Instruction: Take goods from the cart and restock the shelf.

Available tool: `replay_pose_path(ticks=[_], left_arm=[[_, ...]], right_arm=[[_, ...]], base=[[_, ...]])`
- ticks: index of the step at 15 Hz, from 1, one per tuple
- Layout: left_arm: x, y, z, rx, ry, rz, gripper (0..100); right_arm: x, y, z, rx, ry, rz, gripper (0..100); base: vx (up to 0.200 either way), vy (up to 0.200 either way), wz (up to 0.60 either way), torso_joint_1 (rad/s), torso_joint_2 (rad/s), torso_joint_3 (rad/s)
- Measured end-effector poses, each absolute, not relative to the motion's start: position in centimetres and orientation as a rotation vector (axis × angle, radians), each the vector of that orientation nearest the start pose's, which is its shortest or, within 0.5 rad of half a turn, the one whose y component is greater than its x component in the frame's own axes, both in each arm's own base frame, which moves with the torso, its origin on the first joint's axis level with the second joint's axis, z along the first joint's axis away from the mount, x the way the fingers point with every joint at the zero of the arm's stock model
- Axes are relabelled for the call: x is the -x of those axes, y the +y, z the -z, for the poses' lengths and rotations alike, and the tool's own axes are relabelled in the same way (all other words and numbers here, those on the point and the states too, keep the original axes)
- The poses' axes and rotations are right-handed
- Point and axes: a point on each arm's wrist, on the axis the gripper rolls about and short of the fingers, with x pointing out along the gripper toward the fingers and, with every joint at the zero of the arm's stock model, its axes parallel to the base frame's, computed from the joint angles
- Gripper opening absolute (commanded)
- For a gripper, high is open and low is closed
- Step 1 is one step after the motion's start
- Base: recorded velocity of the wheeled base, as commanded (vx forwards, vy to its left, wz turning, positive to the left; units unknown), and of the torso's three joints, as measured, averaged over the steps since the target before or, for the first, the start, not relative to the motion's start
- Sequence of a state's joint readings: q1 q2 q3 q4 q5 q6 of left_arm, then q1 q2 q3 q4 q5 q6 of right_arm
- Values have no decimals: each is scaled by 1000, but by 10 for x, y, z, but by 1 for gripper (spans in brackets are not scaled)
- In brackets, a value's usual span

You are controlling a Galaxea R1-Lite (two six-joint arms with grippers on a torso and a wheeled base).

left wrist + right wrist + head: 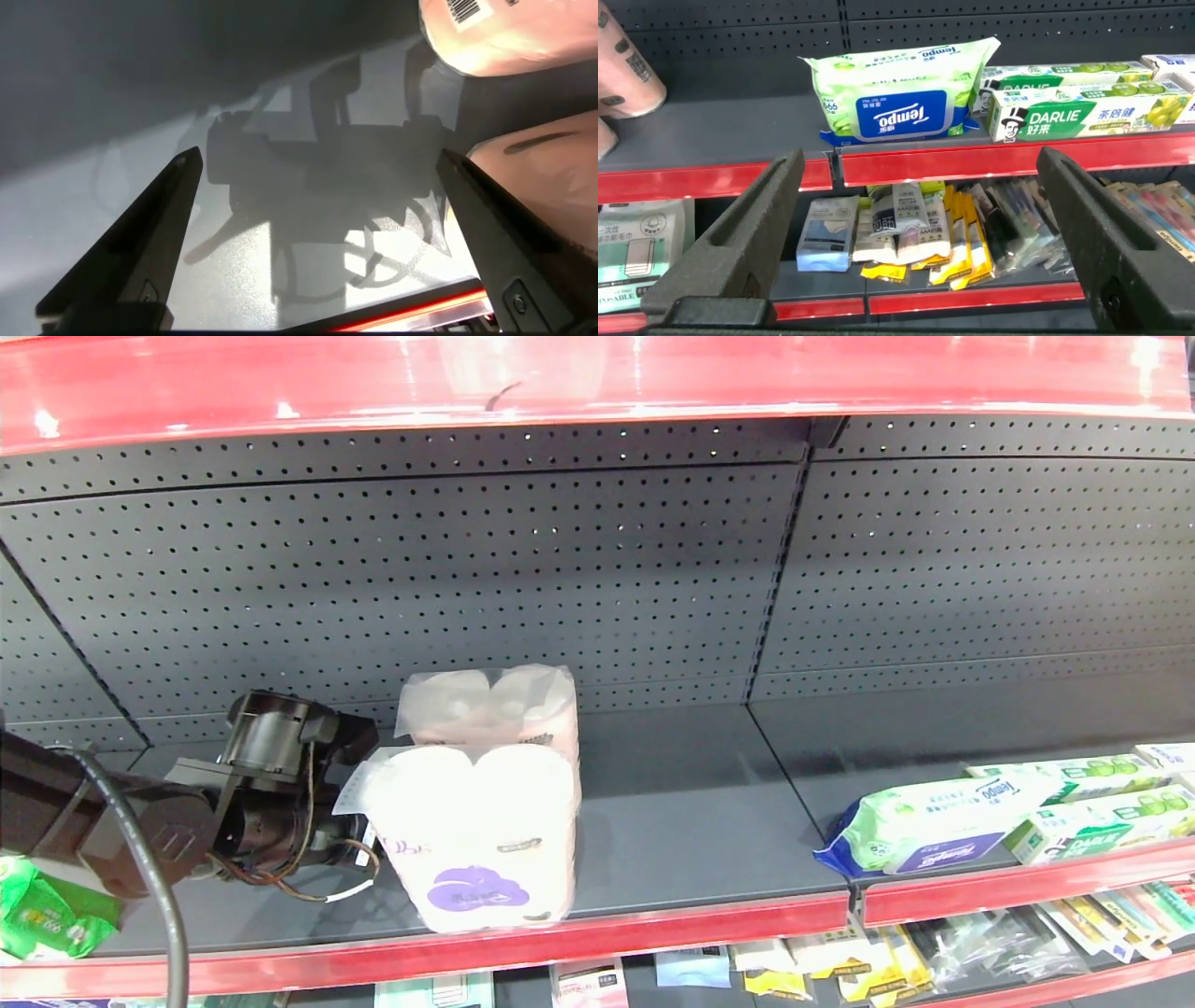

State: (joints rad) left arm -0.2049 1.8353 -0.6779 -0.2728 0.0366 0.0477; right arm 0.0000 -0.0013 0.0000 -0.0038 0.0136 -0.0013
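The roll pack (476, 840) stands at the shelf's (691, 840) front edge, and the left gripper (315, 163), wide open and empty just beside it, could knock it off if it swings sideways.

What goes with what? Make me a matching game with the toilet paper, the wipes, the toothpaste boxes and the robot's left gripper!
Things:
1 toilet paper
2 wipes
3 toothpaste boxes
4 left gripper

Clues:
A far right on the shelf
B open, just left of the toilet paper
C purple cloud on its wrap
D green-and-white pack lying flat

Pairs: 1-C, 2-D, 3-A, 4-B
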Motion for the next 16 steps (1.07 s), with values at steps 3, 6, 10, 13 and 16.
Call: replay_pose_path(ticks=[3, 6, 10, 13, 16], left_arm=[[-276, -59, -80, -156, 877, 186, 100], [-275, -58, -80, -141, 881, 175, 100], [-274, -45, -84, -128, 867, 102, 100], [-269, -20, -99, -111, 822, 25, 100], [-240, 8, -126, -114, 746, -25, 100]], right_arm=[[23, 0, -76, 1, -6, -14, 100], [23, 0, -76, 1, -5, -14, 100], [23, 0, -76, 1, -5, -13, 100], [23, 0, -76, 1, -6, -14, 100], [23, 0, -76, 1, -5, -13, 100]], base=[[0, 0, 0, 0, 0, 0], [0, 0, 0, 0, 0, 0], [0, 0, 0, 0, 0, 0], [0, 0, 0, 0, 0, 0], [0, 0, 0, 0, 0, 0]])
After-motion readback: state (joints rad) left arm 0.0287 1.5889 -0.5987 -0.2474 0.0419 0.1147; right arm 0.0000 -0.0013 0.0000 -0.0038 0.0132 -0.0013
